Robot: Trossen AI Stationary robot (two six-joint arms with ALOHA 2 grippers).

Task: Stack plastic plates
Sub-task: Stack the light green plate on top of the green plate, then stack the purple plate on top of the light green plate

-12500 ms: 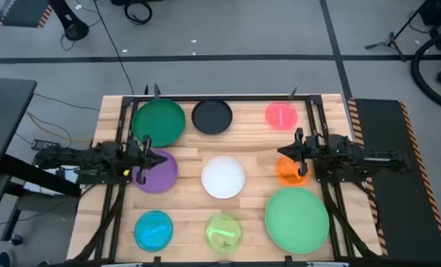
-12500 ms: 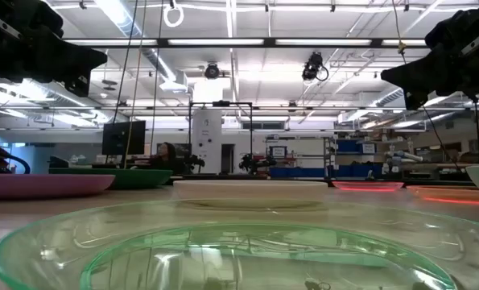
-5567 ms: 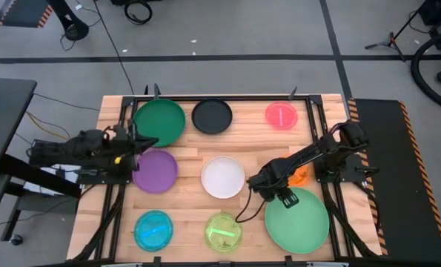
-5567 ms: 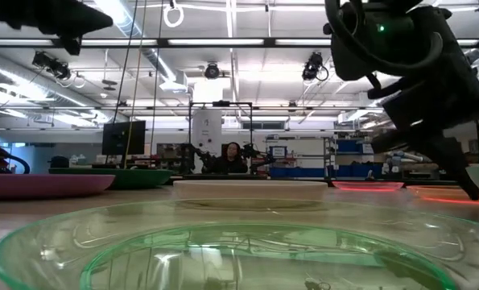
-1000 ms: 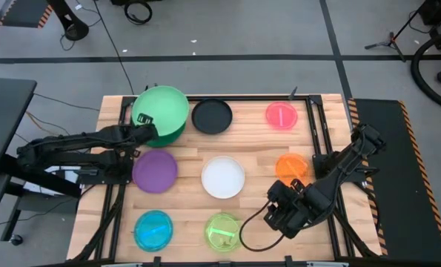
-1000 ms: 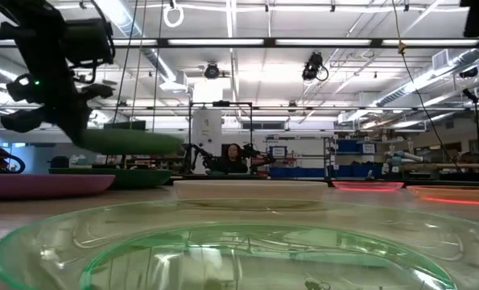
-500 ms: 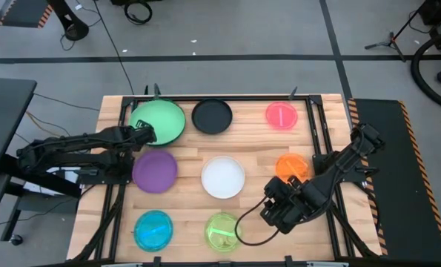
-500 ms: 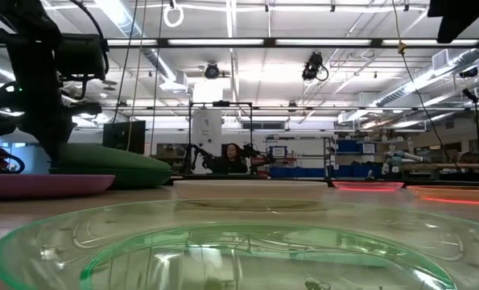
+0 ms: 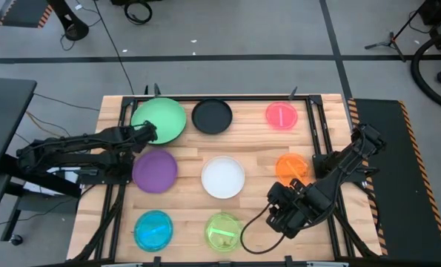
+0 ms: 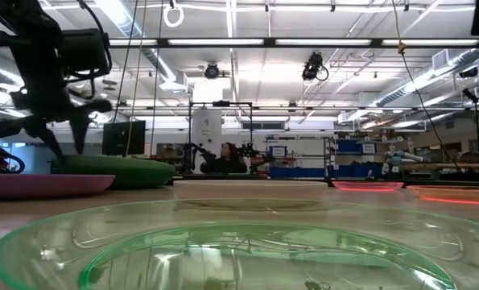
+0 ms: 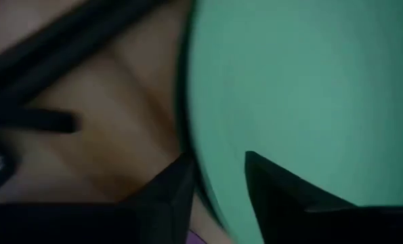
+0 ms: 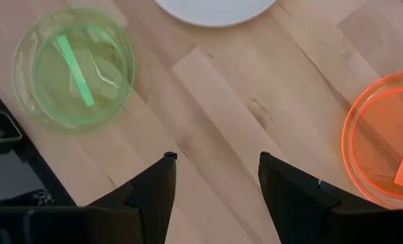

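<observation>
Wooden table (image 9: 257,156) — left fingers (image 9: 150,133) spread at light green plate (image 9: 159,119); right fingers (image 12: 215,177) spread — empty.

Wood slat surface (image 9: 257,141). Far row: light green plate (image 9: 161,120), likely sitting on a dark green one, black (image 9: 212,116), pink (image 9: 281,115). Middle: purple (image 9: 155,170), white (image 9: 223,177), orange (image 9: 291,167). Near: blue (image 9: 153,230), yellow-green (image 9: 223,231).

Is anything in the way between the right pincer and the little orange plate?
Nothing visible is. The right pincer hangs open over bare wood of the wooden table. The small round translucent orange plastic plate lies off to one side, and only empty wood shows between them.
</observation>
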